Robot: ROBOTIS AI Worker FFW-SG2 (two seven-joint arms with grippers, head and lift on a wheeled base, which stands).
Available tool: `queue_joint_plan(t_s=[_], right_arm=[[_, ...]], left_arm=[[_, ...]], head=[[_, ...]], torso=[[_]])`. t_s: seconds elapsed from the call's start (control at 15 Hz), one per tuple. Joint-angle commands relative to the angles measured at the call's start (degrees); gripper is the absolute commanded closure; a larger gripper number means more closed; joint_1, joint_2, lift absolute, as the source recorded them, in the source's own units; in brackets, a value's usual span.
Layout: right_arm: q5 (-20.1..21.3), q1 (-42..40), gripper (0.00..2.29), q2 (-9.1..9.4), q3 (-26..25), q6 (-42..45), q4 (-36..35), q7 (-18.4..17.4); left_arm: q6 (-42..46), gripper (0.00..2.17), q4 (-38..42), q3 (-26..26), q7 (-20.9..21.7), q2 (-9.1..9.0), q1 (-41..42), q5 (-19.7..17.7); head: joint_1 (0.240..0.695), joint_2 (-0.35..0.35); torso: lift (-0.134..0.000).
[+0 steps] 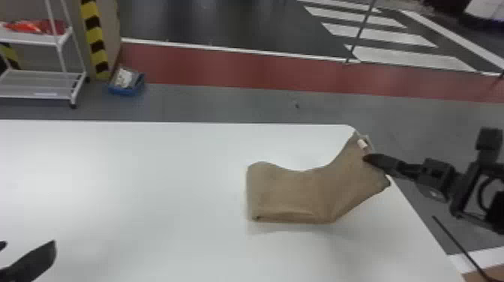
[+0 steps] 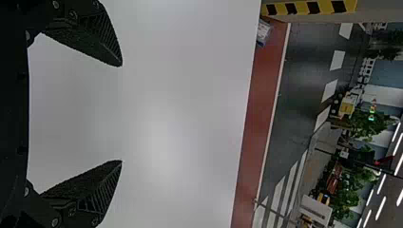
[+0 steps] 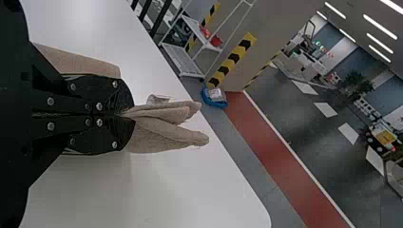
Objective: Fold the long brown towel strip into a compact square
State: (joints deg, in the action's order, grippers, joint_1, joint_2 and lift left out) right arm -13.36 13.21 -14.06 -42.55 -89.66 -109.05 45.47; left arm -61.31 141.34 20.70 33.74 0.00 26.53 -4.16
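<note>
Carrying the pinched end of the brown towel [image 1: 292, 191] leftward in a low arc should suit this fold, since the right gripper [image 1: 369, 158] is clamped on it at the worktop's [image 1: 131, 180] right edge, near the far right corner. Lining its sides up with the part lying inward of that edge before letting go should prevent skew; the left gripper [image 2: 122, 113] hangs spread and empty, well apart.
</note>
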Motion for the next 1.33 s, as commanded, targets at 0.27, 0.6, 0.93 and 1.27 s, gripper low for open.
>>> queue_joint_plan(t_s=[0.27,0.6,0.93,1.27], right_arm=[[2.2,-1.4,1.42,10.28,12.1,0.4,-6.6,-0.5],[7.6,-4.0,1.42,13.79,19.8,10.8,-5.5,-2.0],[12.7,-5.6,1.42,14.11,26.0,13.6,-3.7,-2.1],[15.5,-5.7,1.41,14.11,26.9,13.4,-3.8,-2.2]], left_arm=[[0.2,0.17,-0.2,1.2,0.4,-0.15,0.6,-0.1],[0.9,0.17,-0.9,1.8,0.5,-0.15,0.6,-0.4],[1.1,0.18,-1.2,1.8,0.4,-0.15,0.4,-0.4],[1.4,0.18,-1.8,2.0,0.4,-0.15,0.2,-0.4]], head=[[0.695,-0.071],[0.695,0.035],[0.695,0.074],[0.695,0.101]], torso=[[-0.125],[-0.125],[-0.125],[-0.125]])
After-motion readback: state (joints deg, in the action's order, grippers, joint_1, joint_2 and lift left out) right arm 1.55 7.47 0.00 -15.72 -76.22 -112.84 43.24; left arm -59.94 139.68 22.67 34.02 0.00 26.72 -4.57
